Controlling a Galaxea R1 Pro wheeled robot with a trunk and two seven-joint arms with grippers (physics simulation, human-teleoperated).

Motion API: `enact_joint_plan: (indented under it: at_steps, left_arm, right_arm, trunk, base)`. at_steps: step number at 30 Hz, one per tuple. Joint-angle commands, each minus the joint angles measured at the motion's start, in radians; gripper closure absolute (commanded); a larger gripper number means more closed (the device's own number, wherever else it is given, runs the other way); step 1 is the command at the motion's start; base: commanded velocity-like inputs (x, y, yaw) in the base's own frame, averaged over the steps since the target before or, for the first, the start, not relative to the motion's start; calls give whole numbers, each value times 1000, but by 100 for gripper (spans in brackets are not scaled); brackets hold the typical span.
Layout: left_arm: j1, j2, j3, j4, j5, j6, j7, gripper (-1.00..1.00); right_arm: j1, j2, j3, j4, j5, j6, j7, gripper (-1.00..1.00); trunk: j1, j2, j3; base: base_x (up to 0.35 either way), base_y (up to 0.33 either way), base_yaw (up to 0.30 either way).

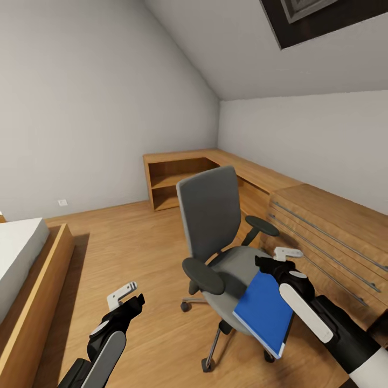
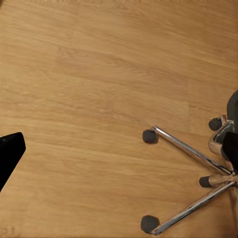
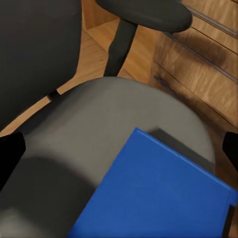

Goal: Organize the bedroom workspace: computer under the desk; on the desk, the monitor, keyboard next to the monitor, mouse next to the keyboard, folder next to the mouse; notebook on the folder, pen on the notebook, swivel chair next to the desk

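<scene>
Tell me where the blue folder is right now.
In the head view the folder lies on the swivel chair seat, jutting past its front edge at the right, just below the right end effector. The wood dresser stands beyond.

Both arms black-jointed with white and pale grey shell panels; left gripper (image 1: pixel 129 298) and right gripper (image 1: pixel 278 260) black, black-tipped fingers.

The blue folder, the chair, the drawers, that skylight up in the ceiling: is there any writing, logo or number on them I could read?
No readable text anywhere.
Folder: plain blue cover, no label.
Chair: plain grey back, no brand mark.
Dresser: bare wood with long handles, no markings.
Skylight in the sloped ceiling: a dark frame cut off by the view's edge, no lettering visible.
Wall socket: too small to tell.
</scene>
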Motion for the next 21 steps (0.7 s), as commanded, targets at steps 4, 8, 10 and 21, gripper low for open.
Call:
enact_joint_plan:
  at_steps: [4, 8, 10, 21]
  left_arm:
    - [-1, 1, -2, -2, 5, 2, 8, -100]
    - [-1, 1, -2, -2, 6, 2, 8, -100]
    - [-1, 1, -3, -2, 6, 2, 8, -100]
    - [-1, 1, -2, -2, 6, 4, 8, -100]
  right_arm:
    - [4, 0, 4, -15, -12, 2, -25, -100]
    - [5, 14, 6, -23, -13, 0, -30, -100]
    - [5, 22, 6, -24, -13, -6, -31, -100]
    - [5, 34, 4, -22, -14, -16, -32, -100]
  trunk:
    - [0, -1, -1]
    - [0, -1, -1]
    - [0, -1, -1]
    - [0, -1, 2]
  base:
    - [0, 0, 0]
    - [-71, 30, -4]
    - [-235, 125, -53]
    - [-219, 130, -148]
